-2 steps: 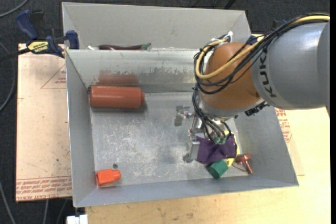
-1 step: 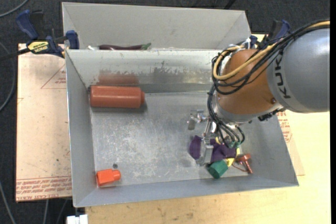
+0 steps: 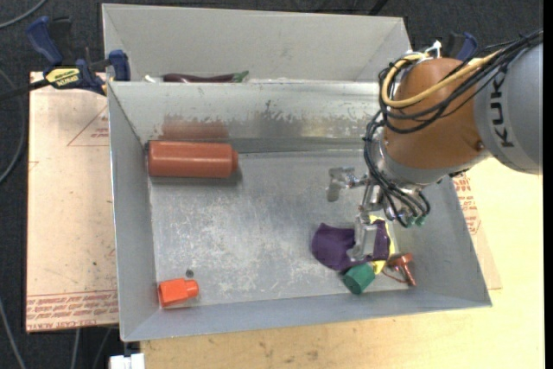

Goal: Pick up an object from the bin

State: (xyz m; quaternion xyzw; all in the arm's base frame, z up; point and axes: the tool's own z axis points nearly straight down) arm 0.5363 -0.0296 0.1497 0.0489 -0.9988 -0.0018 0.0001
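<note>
Where pincer (image 3: 373,233) hangs by purple lump (image 3: 331,244), "KU" lettering on arm (image 3: 518,99)

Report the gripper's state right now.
Gripper: cannot be told whether open or closed. It hangs over the purple piece and the green block in the lower right of the bin.

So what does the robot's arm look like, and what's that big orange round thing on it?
The arm is smooth grey with black letters starting KU. The round orange thing is a cover on its wrist. Pale yellow and black cables loop over it. Below is the tool, small and silvery.
</note>
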